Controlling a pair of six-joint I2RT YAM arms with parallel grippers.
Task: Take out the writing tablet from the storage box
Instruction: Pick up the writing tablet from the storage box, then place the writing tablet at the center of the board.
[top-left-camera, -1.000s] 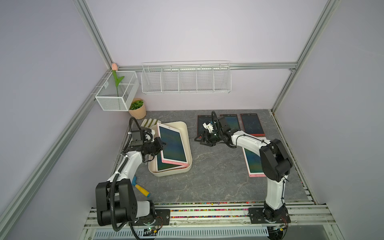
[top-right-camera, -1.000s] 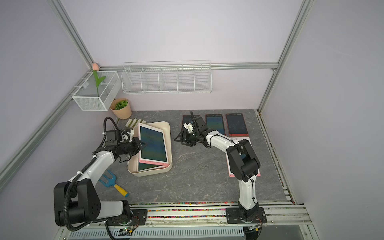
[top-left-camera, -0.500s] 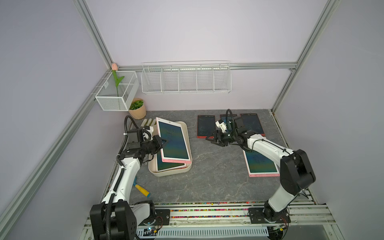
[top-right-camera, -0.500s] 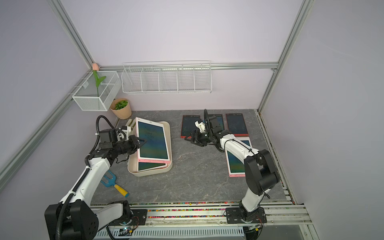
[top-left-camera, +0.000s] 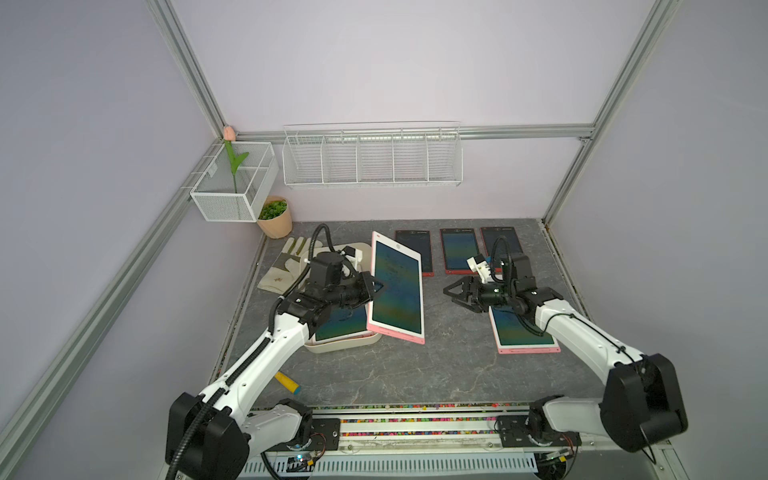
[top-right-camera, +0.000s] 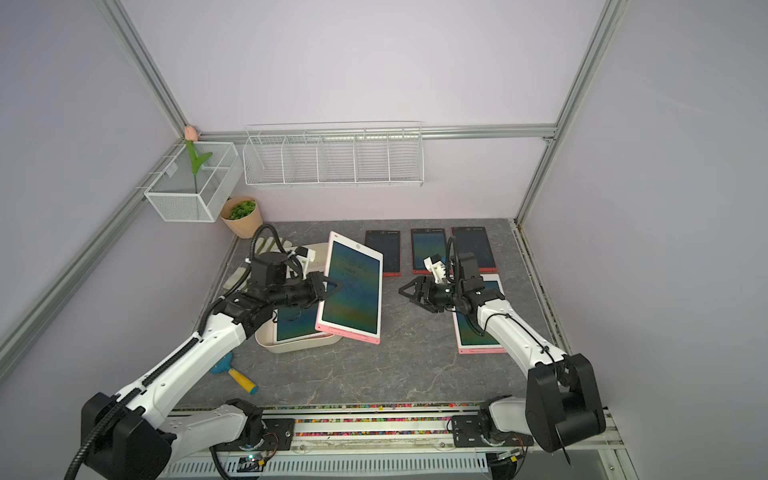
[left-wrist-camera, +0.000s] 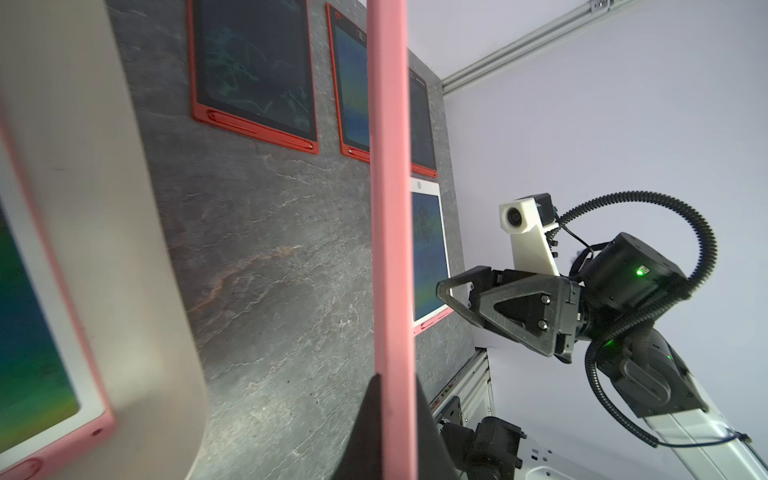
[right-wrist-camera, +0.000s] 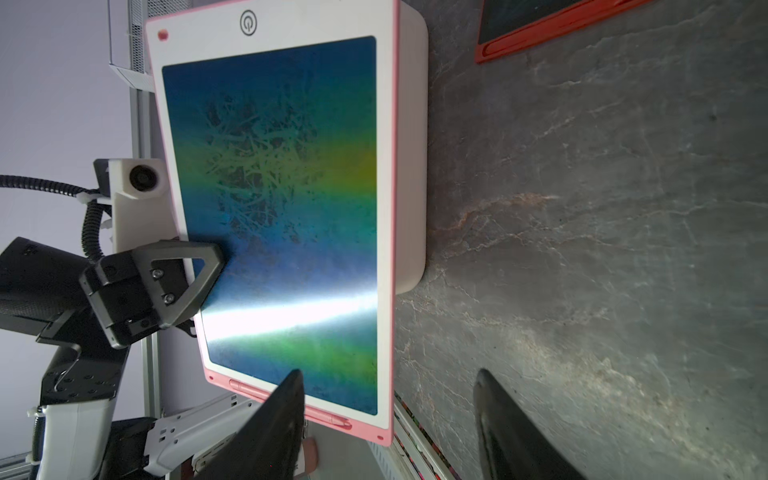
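Near the bench's (top-left-camera: 395, 374) left edge the storage box (top-left-camera: 345, 345) sits with one pink tablet (top-left-camera: 338, 326) lying flat inside it. The left gripper (top-left-camera: 376, 287) is clamped on the middle of one long edge of the writing tablet (top-left-camera: 397, 291). The writing tablet is lifted and tilted steeply, hanging over the box's right rim and the bare bench beside it. Whether its near lower corner touches the rim I cannot tell.

To the right, the right gripper (top-left-camera: 451, 293) hovers with jaws spread wide and empty, facing the free long edge and apart from it. Behind that wrist another pink tablet (top-left-camera: 523, 332) lies flat on the bench.

The risks, as I judge them:
- **Slipping:** the pinch is narrow and on one side only, so the broad panel could swing or slide out under its own weight.
- **Snagging:** the low corner could catch the box rim and drag the box along.
- **Knocking:** a hasty approach from the right could hit the panel before those jaws close on it
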